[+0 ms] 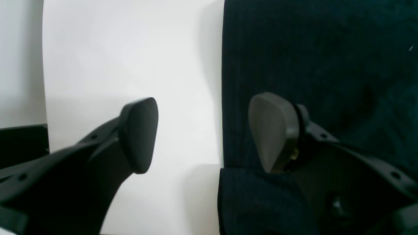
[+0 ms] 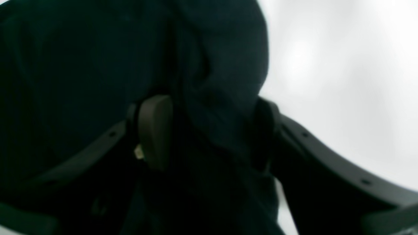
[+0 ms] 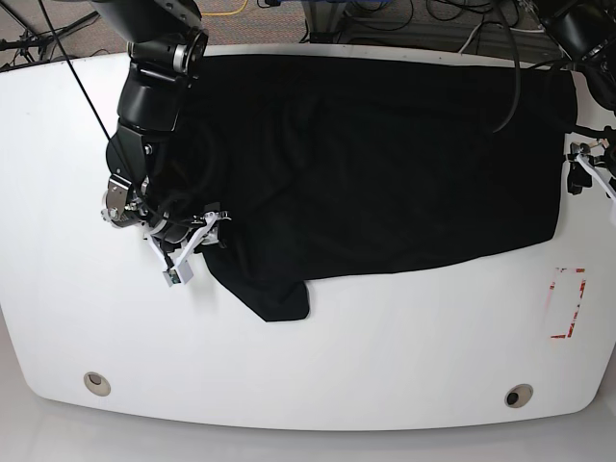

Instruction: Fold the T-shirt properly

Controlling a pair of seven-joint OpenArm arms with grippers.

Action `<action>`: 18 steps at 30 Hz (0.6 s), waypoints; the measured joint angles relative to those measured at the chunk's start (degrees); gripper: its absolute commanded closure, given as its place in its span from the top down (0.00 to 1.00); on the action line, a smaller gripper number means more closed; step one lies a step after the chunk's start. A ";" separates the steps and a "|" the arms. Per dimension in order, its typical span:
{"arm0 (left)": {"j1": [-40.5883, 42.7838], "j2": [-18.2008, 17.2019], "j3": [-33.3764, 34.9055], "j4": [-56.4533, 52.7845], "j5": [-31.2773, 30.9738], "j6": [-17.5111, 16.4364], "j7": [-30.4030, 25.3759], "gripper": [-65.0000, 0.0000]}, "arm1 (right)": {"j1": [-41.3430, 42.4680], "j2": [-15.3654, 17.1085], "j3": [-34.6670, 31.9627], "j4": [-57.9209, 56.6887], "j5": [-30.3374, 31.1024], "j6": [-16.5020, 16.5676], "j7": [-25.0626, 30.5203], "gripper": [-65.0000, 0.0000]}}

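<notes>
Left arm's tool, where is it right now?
The left tool stands open at the right side of the base view, beside the edge of the plain black cloth T-shirt, over the white tabletop.

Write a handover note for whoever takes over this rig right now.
Left gripper: open, at the T-shirt's edge, holding nothing.
Right gripper: jaws apart, bunched cloth between them; firm grip unconfirmed.
T-shirt: spread wide across the white table, rumpled near the right gripper.
Done: no finished fold visible.
Left to do: apparently the folding, then neatening.
</notes>
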 measured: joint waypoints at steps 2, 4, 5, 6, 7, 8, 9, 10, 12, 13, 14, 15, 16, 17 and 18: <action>0.00 0.00 0.00 0.00 0.00 0.00 0.02 0.68 | 0.00 -0.04 -0.02 0.00 -0.31 -0.02 0.81 0.54; 0.00 0.00 0.00 0.00 0.02 0.00 0.02 0.68 | -0.02 -0.02 -0.02 0.00 -0.26 -0.02 1.29 0.54; 0.00 0.00 0.02 0.00 0.00 0.00 0.00 0.68 | -0.02 -0.02 -0.02 0.00 -0.31 -0.02 1.36 0.53; -0.02 0.00 0.11 0.00 0.00 0.00 0.00 0.68 | -0.02 -0.02 -0.02 0.00 -0.31 -0.02 1.33 0.53; -0.02 0.00 0.11 0.00 0.00 0.00 0.00 0.68 | -0.02 -0.02 -0.02 0.00 -0.28 -0.02 1.36 0.51; -0.07 0.00 0.11 0.00 0.00 0.00 0.00 0.68 | -0.02 0.00 -0.02 0.00 -0.28 -0.02 1.36 0.47; -0.20 0.00 0.22 0.00 0.00 0.00 0.00 0.68 | 0.00 0.04 -0.02 0.00 -0.28 -0.02 1.38 0.42; -0.35 0.00 0.26 -0.02 0.02 0.00 0.04 0.68 | 0.00 0.09 -0.02 0.00 -0.28 -0.02 1.36 0.38; -1.07 0.02 0.28 -0.11 0.09 0.20 0.24 0.68 | 0.02 0.17 -0.02 -0.02 -0.26 -0.02 1.38 0.26; -1.44 0.02 0.28 -0.26 0.09 0.20 0.17 0.68 | 0.02 0.28 -0.02 -0.02 -0.28 -0.02 1.38 0.19; -2.03 -0.02 0.35 -0.63 0.00 0.22 0.11 0.68 | 0.02 0.39 -0.02 0.00 -0.28 -0.02 1.36 0.14; -2.51 -0.04 0.35 -1.09 0.00 0.28 -0.11 0.68 | 0.04 0.44 -0.02 -0.02 -0.31 -0.02 1.38 0.07; -3.10 -0.09 0.35 -2.01 -0.02 0.28 -0.31 0.68 | 0.04 0.61 -0.02 -0.02 -0.24 -0.02 1.44 0.01; -3.80 -0.11 0.39 -3.13 0.00 0.42 -0.48 0.68 | 0.02 0.85 -0.07 -0.02 -0.26 -0.02 1.40 0.00; -4.46 -0.13 0.39 -3.91 0.00 0.44 -0.66 0.68 | 0.07 1.05 -0.09 -0.02 -0.26 0.00 1.40 0.00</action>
